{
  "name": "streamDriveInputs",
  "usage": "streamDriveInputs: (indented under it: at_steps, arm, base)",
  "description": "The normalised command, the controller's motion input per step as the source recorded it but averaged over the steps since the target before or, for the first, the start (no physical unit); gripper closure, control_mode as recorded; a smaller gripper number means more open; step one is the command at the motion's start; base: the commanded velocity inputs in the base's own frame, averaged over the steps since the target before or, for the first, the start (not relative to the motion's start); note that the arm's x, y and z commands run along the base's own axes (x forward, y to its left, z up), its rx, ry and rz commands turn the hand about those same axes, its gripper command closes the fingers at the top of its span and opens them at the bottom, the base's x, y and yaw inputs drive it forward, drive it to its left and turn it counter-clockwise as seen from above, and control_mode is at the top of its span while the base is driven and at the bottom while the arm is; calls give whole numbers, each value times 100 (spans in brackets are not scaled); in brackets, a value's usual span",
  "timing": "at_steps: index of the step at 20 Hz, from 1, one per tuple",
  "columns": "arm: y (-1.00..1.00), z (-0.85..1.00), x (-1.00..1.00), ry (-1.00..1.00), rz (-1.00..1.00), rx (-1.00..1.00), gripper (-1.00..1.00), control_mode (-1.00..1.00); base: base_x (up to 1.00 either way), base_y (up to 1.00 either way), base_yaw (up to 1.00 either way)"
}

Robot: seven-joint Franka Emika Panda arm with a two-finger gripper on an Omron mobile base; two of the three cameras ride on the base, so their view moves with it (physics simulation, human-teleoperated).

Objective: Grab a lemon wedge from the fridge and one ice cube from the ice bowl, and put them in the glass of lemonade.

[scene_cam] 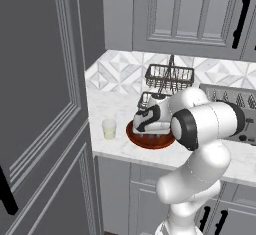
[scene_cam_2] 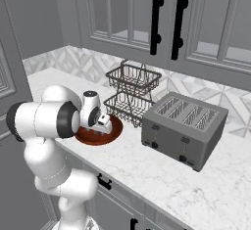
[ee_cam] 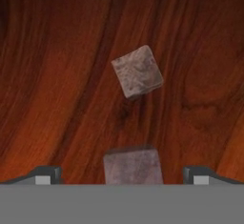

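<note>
Two greyish-brown ice cubes apart in reddish-brown ice bowl, glass of lemonade just beside.

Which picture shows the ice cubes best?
The hand view: it looks straight down into the ice bowl, with one ice cube plain in the middle and another between the open fingers. In both base views the arm hides the cubes; much of the bowl still shows.
</note>
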Motion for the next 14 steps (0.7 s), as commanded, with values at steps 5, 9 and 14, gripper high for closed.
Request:
streamDriveInputs:
  at_steps: [5, 9, 14]
  arm:
    - [0, 0, 0, 0, 0, 0, -100, -100]
    - [0, 0, 0, 0, 0, 0, 100, -100]
    - [0, 0, 0, 0, 0, 0, 100, -100]
  base:
    - [0, 0, 0]
    - [0, 0, 0]
    - [0, 0, 0]
